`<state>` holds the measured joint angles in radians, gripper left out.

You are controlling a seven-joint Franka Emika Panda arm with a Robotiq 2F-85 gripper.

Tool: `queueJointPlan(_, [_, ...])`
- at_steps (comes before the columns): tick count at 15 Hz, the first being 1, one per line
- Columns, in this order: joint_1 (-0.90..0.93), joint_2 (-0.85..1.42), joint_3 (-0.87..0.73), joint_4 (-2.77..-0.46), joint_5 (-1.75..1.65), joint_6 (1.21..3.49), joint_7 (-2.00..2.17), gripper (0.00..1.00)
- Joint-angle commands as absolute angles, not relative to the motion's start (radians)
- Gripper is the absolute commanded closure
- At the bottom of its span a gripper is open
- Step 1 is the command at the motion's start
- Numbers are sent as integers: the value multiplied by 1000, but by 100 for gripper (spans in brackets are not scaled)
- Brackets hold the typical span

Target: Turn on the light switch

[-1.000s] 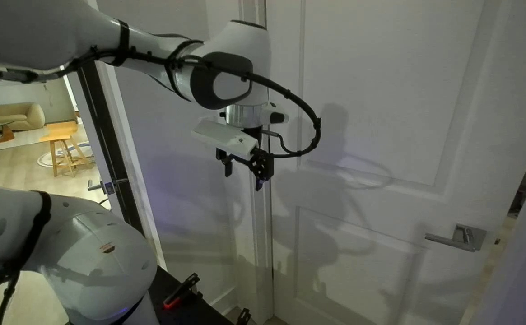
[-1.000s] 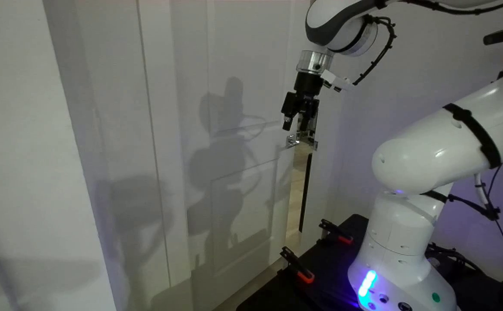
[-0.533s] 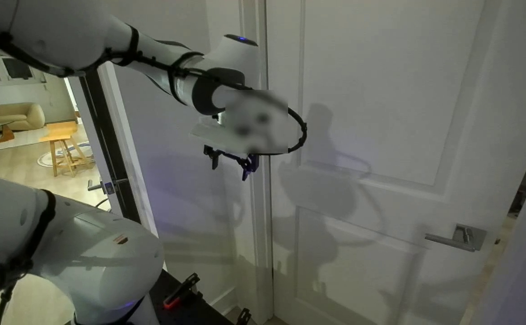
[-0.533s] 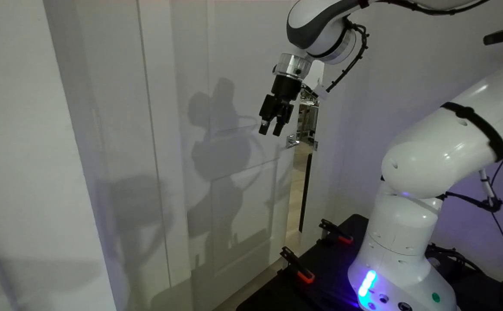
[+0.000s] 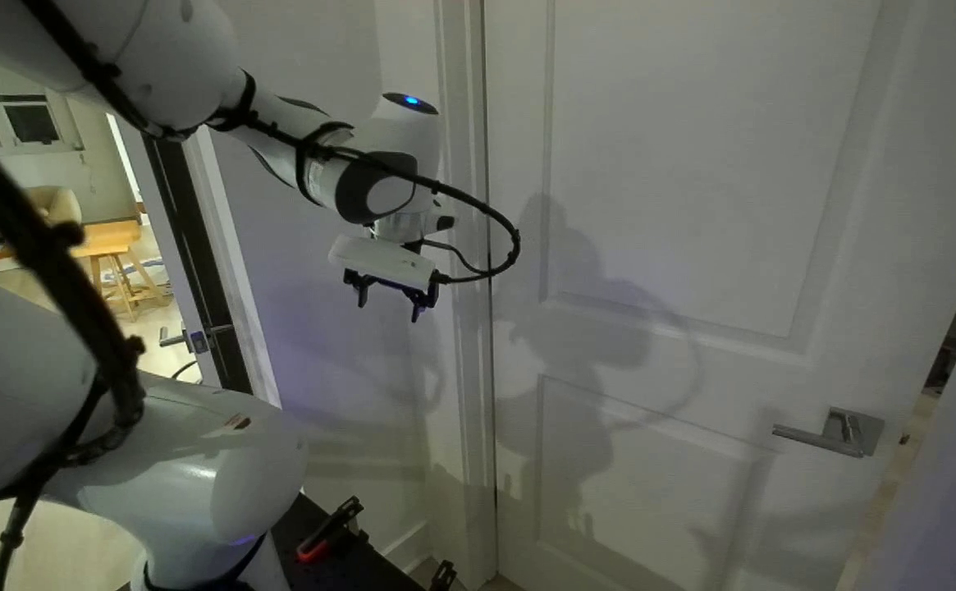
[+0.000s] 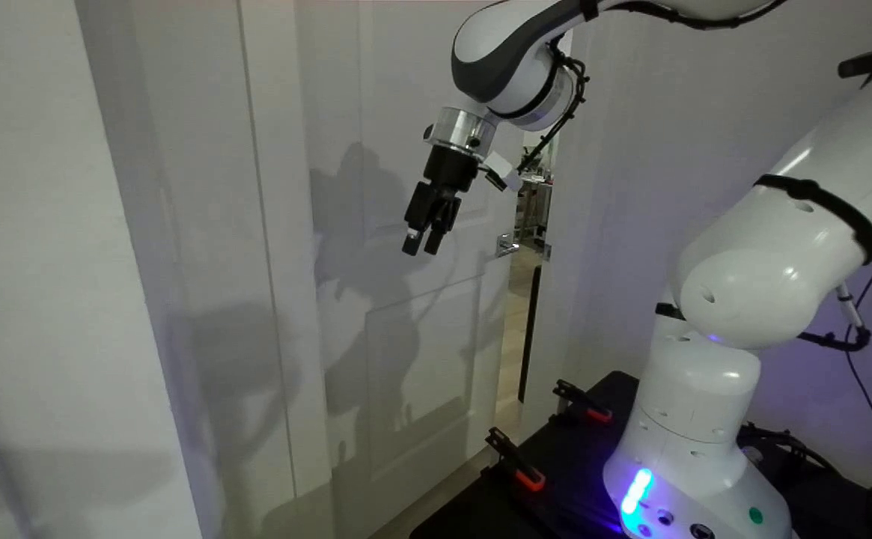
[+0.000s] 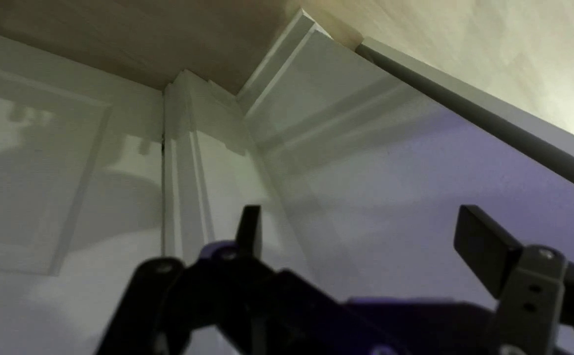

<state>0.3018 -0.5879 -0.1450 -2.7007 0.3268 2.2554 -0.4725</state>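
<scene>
No light switch shows in any view; it is hidden or out of view. My black gripper (image 5: 389, 311) hangs in the air with its fingers pointing down, in front of the white wall (image 5: 322, 345) beside a door frame. It also shows in an exterior view (image 6: 421, 249) in front of the white panelled door. In the wrist view the gripper (image 7: 358, 222) stands open with a wide gap and nothing between its fingers (image 7: 486, 246). Behind the gap are the wall and the corner by the door frame.
The white door (image 5: 674, 164) has a metal lever handle (image 5: 830, 433). A door frame (image 5: 465, 369) runs beside it. An open doorway at the left shows a wooden stool (image 5: 112, 238). Clamps with red handles (image 6: 514, 460) grip the black table (image 6: 465, 509) under the arm.
The arm has swung: my gripper has moved left and slightly up in an exterior view, and left and down in an exterior view facing the robot's base. The gripper has stayed open.
</scene>
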Motion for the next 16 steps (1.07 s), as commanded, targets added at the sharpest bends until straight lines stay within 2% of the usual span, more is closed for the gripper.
queueJointPlan(1, [350,-517,-81,-2687,373,2353,-498,0])
queueJointPlan(10, [419,-351,58,-2669,342,2729,-421,0])
queueJointPlan(16, [381,-237,138,-2591,241,2893,-268,0])
